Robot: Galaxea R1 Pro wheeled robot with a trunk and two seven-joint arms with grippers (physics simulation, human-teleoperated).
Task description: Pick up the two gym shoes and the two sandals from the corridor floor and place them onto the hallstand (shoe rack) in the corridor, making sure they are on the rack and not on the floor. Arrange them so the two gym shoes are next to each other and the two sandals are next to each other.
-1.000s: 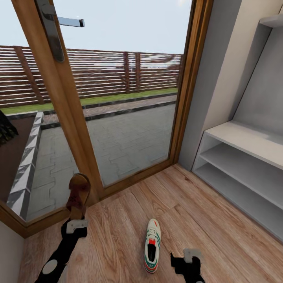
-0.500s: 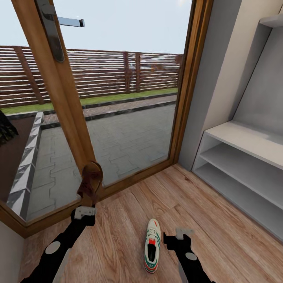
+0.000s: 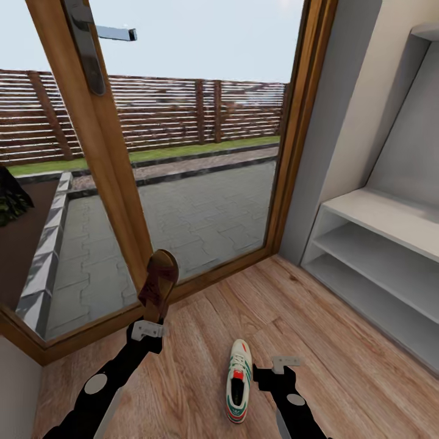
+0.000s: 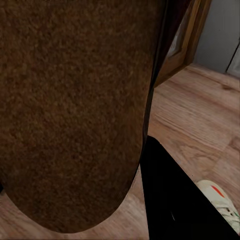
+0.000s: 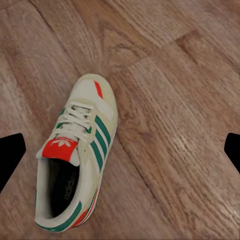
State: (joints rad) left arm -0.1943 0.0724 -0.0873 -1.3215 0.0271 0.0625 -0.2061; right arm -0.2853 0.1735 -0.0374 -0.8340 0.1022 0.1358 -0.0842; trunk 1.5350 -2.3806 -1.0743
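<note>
**Status: one sandal held, one gym shoe on floor**

Item count in view: one gym shoe, one sandal, one hallstand.

1. Gym shoe (image 3: 238, 381): lies flat on the corridor floor (image 3: 341, 341), sole down, toe pointing toward the glass door (image 3: 195, 158). In the right wrist view the gym shoe (image 5: 80, 160) shows green side stripes, a red tongue patch and a red toe mark. Its toe also appears in the left wrist view (image 4: 220, 197).

2. Sandal (image 3: 158, 285): off the floor, standing upright above the left gripper (image 3: 148, 330), straps facing the head camera. In the left wrist view the brown sole (image 4: 75, 110) sits directly against the camera.

3. Left gripper: clamped on the lower end of the sandal.

4. Right gripper (image 3: 281, 364): fingers spread apart, holding nothing, just beside the gym shoe on its right. In the right wrist view the two fingertips (image 5: 11, 157) stand at opposite edges, the shoe nearer the one marked.

5. Hallstand (image 3: 390, 213): at the right wall, with a bench top and two open shelves below, all bare. Well apart from both shoes.

6. Beyond the door: paved yard, slatted fence.
</note>
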